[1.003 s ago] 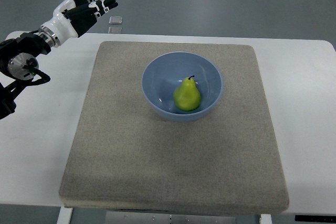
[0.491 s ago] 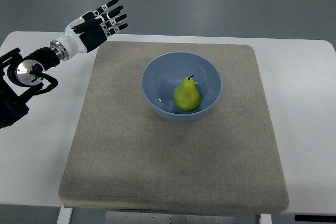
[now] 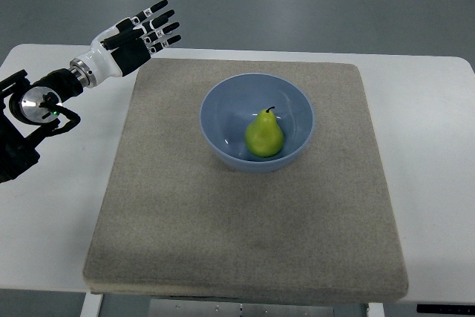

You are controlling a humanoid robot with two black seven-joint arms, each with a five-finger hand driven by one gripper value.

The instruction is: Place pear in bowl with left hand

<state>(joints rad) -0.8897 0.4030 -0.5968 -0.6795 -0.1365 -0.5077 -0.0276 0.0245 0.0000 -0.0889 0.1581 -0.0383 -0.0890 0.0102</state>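
While the green pear sits upright in the blue bowl, left hand hovers w/ fingers spread, empty, at bowl's 10 o'clock.

We find no readable text, label or number; the small white marks on the left hand (on its fingers) are too tiny.

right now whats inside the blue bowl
One green pear lies inside the bowl, stem pointing away from the robot. Nothing else shows in there; the patch of bowl floor under the pear is hidden.
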